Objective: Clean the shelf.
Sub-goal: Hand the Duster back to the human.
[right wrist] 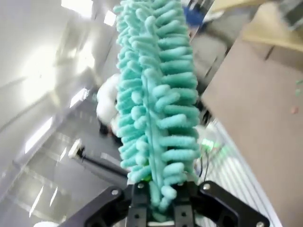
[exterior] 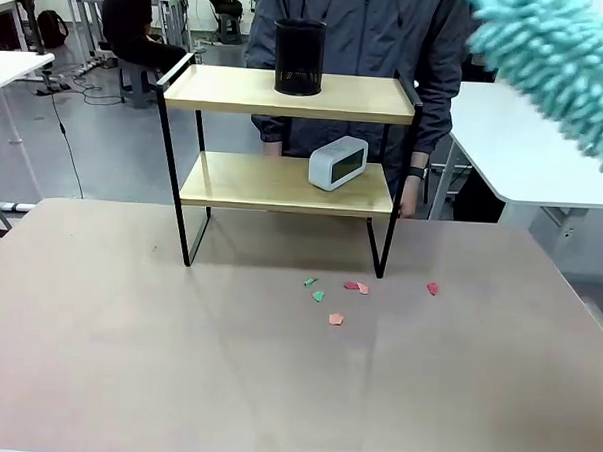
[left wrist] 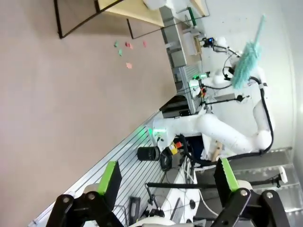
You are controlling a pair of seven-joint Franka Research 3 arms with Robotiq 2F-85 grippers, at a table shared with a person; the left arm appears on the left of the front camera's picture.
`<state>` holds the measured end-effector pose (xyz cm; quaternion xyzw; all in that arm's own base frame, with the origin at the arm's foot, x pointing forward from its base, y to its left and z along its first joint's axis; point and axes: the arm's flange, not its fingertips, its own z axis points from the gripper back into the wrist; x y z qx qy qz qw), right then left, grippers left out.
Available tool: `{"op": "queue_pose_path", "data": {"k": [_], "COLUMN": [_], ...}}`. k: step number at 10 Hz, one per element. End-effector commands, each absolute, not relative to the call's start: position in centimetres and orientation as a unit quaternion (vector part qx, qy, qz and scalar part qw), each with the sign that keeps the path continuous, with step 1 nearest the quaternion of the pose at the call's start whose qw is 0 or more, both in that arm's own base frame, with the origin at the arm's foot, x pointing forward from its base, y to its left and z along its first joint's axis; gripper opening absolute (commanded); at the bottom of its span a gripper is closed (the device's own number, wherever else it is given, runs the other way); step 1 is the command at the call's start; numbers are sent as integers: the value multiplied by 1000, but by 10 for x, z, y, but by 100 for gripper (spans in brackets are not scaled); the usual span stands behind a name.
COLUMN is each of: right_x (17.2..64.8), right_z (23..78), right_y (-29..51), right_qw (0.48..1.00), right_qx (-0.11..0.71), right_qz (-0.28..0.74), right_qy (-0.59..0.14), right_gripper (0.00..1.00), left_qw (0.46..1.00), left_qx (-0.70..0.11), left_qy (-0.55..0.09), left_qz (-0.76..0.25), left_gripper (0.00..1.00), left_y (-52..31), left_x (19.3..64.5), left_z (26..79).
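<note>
While paper scraps (exterior: 337,293) litter the table (exterior: 126,358), a clock (exterior: 337,163) occupies the shelf (exterior: 283,180).

Open surface (exterior: 175,361) near the shelf (exterior: 283,185), apart from paper scraps (exterior: 335,319) at centre. Cup (exterior: 299,58) blocking the top board's middle; clock (exterior: 337,163) crowding the lower board's right. Bare boards left of both.

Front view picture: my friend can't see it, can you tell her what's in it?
A two-tier shelf stands on a table, with a black mesh cup on top and a white clock below. A fluffy teal duster hangs at the upper right. Small paper scraps lie in front, and a person stands behind.
</note>
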<state>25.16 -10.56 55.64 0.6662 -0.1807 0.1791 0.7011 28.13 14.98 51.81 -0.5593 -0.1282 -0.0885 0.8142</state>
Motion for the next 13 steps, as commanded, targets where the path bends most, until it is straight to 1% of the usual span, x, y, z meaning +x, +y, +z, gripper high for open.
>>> {"op": "queue_pose_path", "data": {"k": [1,2,4,5,6,10,13], "right_x": [235,231,234,239,245,266,267], "right_z": [520,498,455,439,430,414,406], "right_y": [-131,-147,-155,-152,-147,-128,-123], "right_qw": [689,684,694,707,700,710,715], "right_qx": [679,689,690,678,688,682,676], "right_qz": [67,28,-52,-88,-95,-136,-153], "right_qy": [-245,-240,-199,-180,-167,-110,-98], "right_gripper": [0,0,0,0,0,0,0], "left_qw": [815,815,815,815,815,815,815], "left_qx": [-556,-556,-556,-556,-556,-556,-556], "left_qy": [-128,-128,-128,-128,-128,-128,-128], "left_qz": [-104,-104,-104,-104,-104,-104,-104], "left_gripper": [100,100,100,100,100,100,100], "left_y": [155,155,155,155,155,155,155], "left_x": [279,279,279,279,279,279,279], "left_z": [517,517,517,517,517,517,517]}}
